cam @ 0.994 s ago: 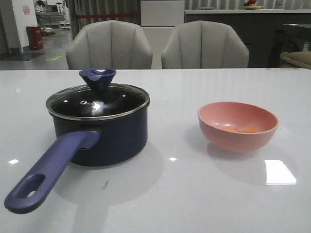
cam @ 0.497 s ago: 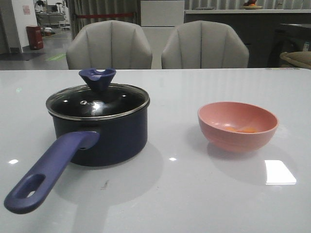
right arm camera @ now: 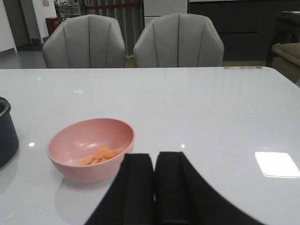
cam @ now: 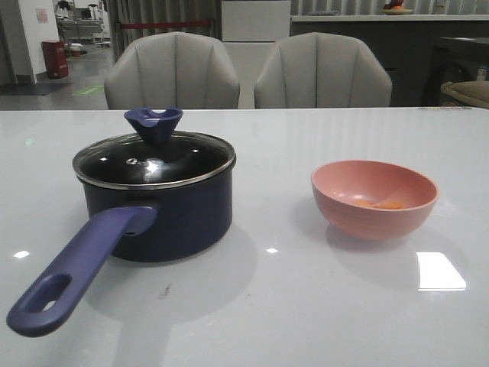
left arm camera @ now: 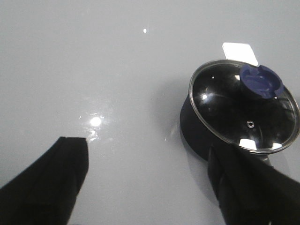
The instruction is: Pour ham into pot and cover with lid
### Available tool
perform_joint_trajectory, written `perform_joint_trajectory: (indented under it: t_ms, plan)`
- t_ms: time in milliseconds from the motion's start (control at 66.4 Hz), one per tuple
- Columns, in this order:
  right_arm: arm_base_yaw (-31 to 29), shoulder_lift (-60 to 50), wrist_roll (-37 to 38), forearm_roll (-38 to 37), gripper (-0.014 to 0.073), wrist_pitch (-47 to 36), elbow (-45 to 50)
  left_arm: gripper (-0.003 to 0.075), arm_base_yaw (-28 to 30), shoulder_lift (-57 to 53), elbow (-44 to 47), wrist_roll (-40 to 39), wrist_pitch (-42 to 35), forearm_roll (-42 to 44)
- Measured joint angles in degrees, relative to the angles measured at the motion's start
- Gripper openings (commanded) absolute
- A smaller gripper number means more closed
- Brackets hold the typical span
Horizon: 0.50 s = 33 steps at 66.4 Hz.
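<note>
The dark navy pot (cam: pixel 160 214) stands at the table's left, its long purple-blue handle (cam: pixel 76 267) pointing to the near left. The glass lid (cam: pixel 153 159) with its purple-blue knob (cam: pixel 153 122) rests on the pot. They also show in the left wrist view, the pot (left arm camera: pixel 194 136) under the lid (left arm camera: pixel 243 110). The ham (cam: pixel 380 203), several orange-yellow bits, lies in the pink bowl (cam: pixel 374 199) at the right; the right wrist view shows the ham (right arm camera: pixel 99 156) and the bowl (right arm camera: pixel 91 150). My left gripper (left arm camera: pixel 147 154) is open and empty above the table beside the pot. My right gripper (right arm camera: pixel 155 161) is shut and empty, near the bowl.
Two grey chairs (cam: pixel 172 70) stand behind the table's far edge. The glossy white table (cam: pixel 290 306) shows light reflections. Neither arm shows in the front view.
</note>
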Motion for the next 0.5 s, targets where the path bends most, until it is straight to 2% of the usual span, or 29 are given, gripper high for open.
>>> perform_joint_trajectory:
  t_ms: [166, 497]
  plan:
    - [0.00, 0.00, 0.00, 0.00, 0.0142, 0.00, 0.00, 0.0586, -1.04, 11.31, -8.00, 0.00, 3.34, -0.55]
    - [0.00, 0.00, 0.00, 0.00, 0.0142, 0.00, 0.00, 0.0586, -14.62, 32.11, -22.50, -0.11, 3.58, -0.55]
